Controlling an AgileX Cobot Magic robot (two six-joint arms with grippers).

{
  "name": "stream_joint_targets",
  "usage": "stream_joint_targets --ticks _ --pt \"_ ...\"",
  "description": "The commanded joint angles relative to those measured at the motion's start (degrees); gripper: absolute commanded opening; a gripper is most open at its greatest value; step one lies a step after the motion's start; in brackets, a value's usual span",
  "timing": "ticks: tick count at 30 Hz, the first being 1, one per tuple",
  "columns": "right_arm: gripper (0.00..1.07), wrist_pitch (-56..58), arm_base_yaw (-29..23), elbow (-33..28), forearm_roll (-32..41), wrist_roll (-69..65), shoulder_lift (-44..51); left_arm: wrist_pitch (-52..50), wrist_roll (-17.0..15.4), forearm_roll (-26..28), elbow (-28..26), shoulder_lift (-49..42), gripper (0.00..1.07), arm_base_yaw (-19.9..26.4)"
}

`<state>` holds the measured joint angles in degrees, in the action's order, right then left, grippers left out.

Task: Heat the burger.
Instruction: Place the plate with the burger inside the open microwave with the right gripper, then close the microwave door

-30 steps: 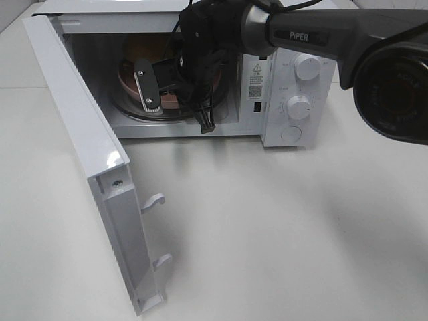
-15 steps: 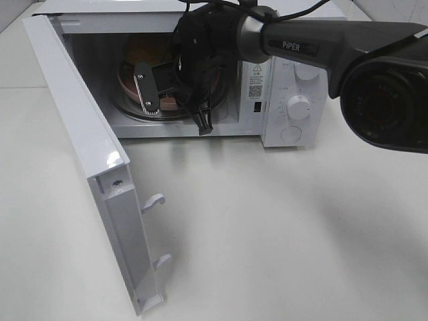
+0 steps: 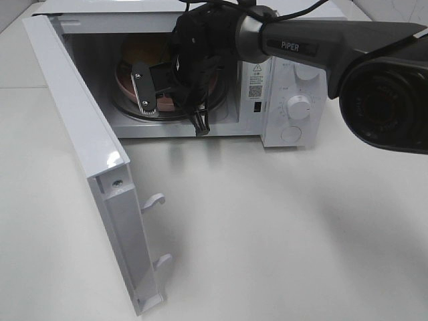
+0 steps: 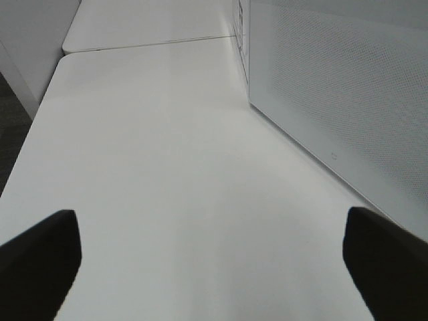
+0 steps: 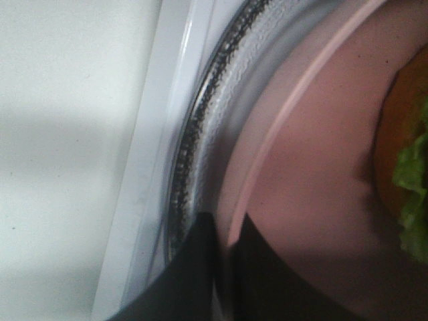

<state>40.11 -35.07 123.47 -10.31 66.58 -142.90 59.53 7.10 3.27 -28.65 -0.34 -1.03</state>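
The burger [image 3: 142, 49], tan-orange bun with lettuce showing in the right wrist view [image 5: 409, 187], sits on the salmon-pink dish [image 3: 124, 80] inside the open microwave [image 3: 294, 80]. The dish is on or just above the glass turntable [image 3: 127, 110]; I cannot tell which. My right gripper [image 3: 148, 100] reaches into the cavity and is shut on the dish's near rim [image 5: 267, 167], with its fingers [image 5: 194, 267] on both sides of the rim. My left gripper [image 4: 210, 267] is open and empty over bare table, out of the high view.
The microwave door [image 3: 87, 154] stands swung open to the left, with two latch hooks [image 3: 155, 199] on its edge. Its mesh panel also shows in the left wrist view [image 4: 334, 100]. The control knobs [image 3: 299, 107] are on the right. The white table [image 3: 281, 234] lies in front.
My right gripper has shifted a little left and deeper into the microwave with the pink dish and burger in it. The door has not moved.
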Motion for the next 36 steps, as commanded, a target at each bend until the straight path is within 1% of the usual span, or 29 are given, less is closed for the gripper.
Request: stream_joint_targets --ticks 1,4,6,7,8,9,10,11,12,13,14,15,16,17,18,19,20,21,24,36 --pt "0.00 -3.2 -0.5 1.3 -0.2 -1.7 0.7 -0.2 -0.1 -0.1 0.1 -1.1 1.00 -0.4" --pt "0.01 -3.2 -0.5 1.3 -0.1 -1.8 0.7 -0.2 -0.1 -0.1 0.1 -1.1 1.00 -0.4" --pt "0.05 -3.2 -0.5 1.3 0.3 -1.8 0.7 -0.2 -0.1 -0.1 0.1 -1.1 1.00 -0.4" --pt "0.05 -3.2 -0.5 1.3 0.3 -1.8 0.7 -0.2 -0.1 -0.1 0.1 -1.1 1.00 -0.4" --pt "0.09 -3.2 -0.5 1.3 0.6 -1.8 0.7 -0.2 -0.1 -0.1 0.1 -1.1 1.00 -0.4" --pt "0.09 -3.2 -0.5 1.3 0.6 -1.8 0.7 -0.2 -0.1 -0.1 0.1 -1.1 1.00 -0.4" --pt "0.11 -3.2 -0.5 1.3 0.6 -1.8 0.7 -0.2 -0.1 -0.1 0.1 -1.1 1.00 -0.4" --pt "0.17 -3.2 -0.5 1.3 0.7 -1.8 0.7 -0.2 -0.1 -0.1 0.1 -1.1 1.00 -0.4" --pt "0.17 -3.2 -0.5 1.3 0.7 -1.8 0.7 -0.2 -0.1 -0.1 0.1 -1.1 1.00 -0.4" --pt "0.22 -2.9 -0.5 1.3 0.8 -1.8 0.7 -0.2 -0.1 -0.1 0.1 -1.1 1.00 -0.4" --pt "0.25 -2.8 -0.5 1.3 0.8 -1.8 0.7 -0.2 -0.1 -0.1 0.1 -1.1 1.00 -0.4" --pt "0.25 -2.8 -0.5 1.3 0.8 -1.8 0.7 -0.2 -0.1 -0.1 0.1 -1.1 1.00 -0.4" --pt "0.31 -1.9 -0.5 1.3 0.8 -1.8 0.7 -0.2 -0.1 -0.1 0.1 -1.1 1.00 -0.4" --pt "0.31 -1.9 -0.5 1.3 0.8 -1.8 0.7 -0.2 -0.1 -0.1 0.1 -1.1 1.00 -0.4" --pt "0.37 -1.2 -0.5 1.3 0.9 -1.8 0.8 -0.2 -0.1 -0.1 0.1 -1.1 1.00 -0.4" --pt "0.40 -0.7 -0.5 1.3 0.9 -1.8 0.9 -0.2 -0.1 -0.1 0.1 -1.1 1.00 -0.4" --pt "0.40 -0.7 -0.5 1.3 0.9 -1.8 0.9 -0.2 -0.1 -0.1 0.1 -1.1 1.00 -0.4" --pt "0.43 0.1 -0.5 1.5 1.0 -1.7 0.9 -0.2 -0.1 -0.1 0.1 -1.1 1.00 -0.4" --pt "0.46 1.0 -0.5 1.7 1.0 -1.6 1.2 -0.2 -0.1 -0.1 0.1 -1.1 1.00 -0.4" --pt "0.48 6.1 -0.5 1.8 2.5 -1.3 2.5 -0.2 -0.1 -0.1 0.1 -1.1 1.00 -0.4"
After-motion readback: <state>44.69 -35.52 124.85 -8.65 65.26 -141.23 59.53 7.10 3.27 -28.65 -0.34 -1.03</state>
